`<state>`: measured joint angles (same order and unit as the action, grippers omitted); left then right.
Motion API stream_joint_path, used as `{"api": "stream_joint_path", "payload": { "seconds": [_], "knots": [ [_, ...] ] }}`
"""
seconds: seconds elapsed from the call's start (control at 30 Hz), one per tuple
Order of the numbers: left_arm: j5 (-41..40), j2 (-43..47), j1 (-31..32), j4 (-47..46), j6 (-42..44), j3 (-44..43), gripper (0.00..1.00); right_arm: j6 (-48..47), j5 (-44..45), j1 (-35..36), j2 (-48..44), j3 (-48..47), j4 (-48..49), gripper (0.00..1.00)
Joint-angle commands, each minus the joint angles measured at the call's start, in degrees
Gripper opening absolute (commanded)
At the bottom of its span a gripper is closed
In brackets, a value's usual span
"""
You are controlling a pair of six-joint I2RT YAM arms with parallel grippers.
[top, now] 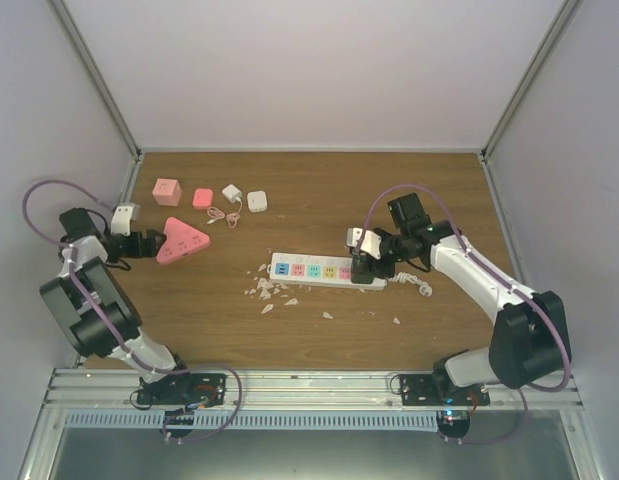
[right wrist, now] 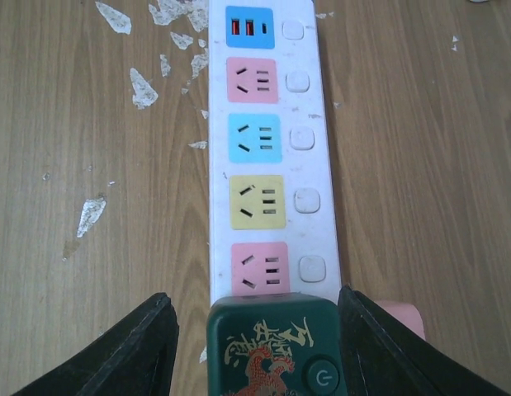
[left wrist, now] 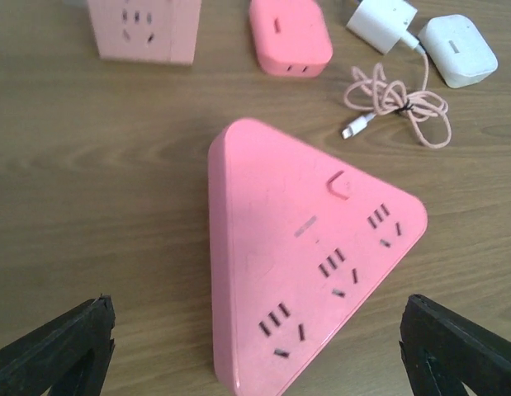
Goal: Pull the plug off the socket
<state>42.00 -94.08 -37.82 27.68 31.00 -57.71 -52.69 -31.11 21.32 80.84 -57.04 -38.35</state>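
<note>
The socket (top: 324, 270) is a long white power strip lying mid-table, with pink, yellow and blue outlet faces in the right wrist view (right wrist: 276, 148). A dark green plug (right wrist: 272, 351) with a gold dragon print and a power button sits in its near end, at the strip's right end in the top view (top: 367, 270). My right gripper (top: 366, 262) is open, with one finger on each side of the plug (right wrist: 253, 295). My left gripper (top: 149, 243) is open at the far left, over a pink triangular power strip (left wrist: 305, 256), and holds nothing (left wrist: 257, 301).
At the back left are a pink cube socket (top: 167, 190), a pink adapter (top: 203, 197), a white charger (top: 232, 192), a white box (top: 257, 201) and a coiled pink cable (top: 225, 215). White scraps (top: 264, 290) lie left of the strip. Its white cord (top: 417, 283) curls right.
</note>
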Motion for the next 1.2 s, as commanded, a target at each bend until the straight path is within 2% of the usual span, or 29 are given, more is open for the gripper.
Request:
{"api": "stream_joint_path", "payload": {
  "seconds": [0.0,0.17,0.3,0.47,0.67,0.8,1.0,1.17],
  "knots": [
    [-8.4,6.9,5.6,-3.5,3.8,1.4,0.97,1.1,-1.2,0.0,-3.1,-0.4,-2.3,0.55],
    [-11.0,12.0,15.8,-3.0,7.6,0.7,0.95,1.9,-1.0,0.7,-5.9,3.3,-3.3,0.55],
    [-11.3,11.6,25.0,-0.9,9.7,-2.2,0.91,3.4,1.5,3.2,-7.8,8.7,-1.6,0.55],
    [-11.2,7.4,35.8,-0.7,9.8,-5.5,0.82,5.3,4.8,6.7,-9.0,14.3,2.2,0.52],
    [-13.5,-2.0,47.3,-2.0,9.4,-9.6,0.68,8.2,11.1,8.3,-9.0,18.6,7.8,0.46],
    [-15.4,-8.1,51.9,-2.8,8.9,-12.2,0.64,8.5,14.8,8.3,-8.8,21.9,12.2,0.44],
    [-17.4,-16.2,55.4,-3.2,8.3,-16.5,0.53,9.5,18.9,8.0,-6.2,21.7,16.2,0.41],
    [-19.7,-19.2,57.0,-3.5,9.7,-16.6,0.51,8.8,20.7,5.9,-1.9,21.4,18.5,0.39]
  ]
}}
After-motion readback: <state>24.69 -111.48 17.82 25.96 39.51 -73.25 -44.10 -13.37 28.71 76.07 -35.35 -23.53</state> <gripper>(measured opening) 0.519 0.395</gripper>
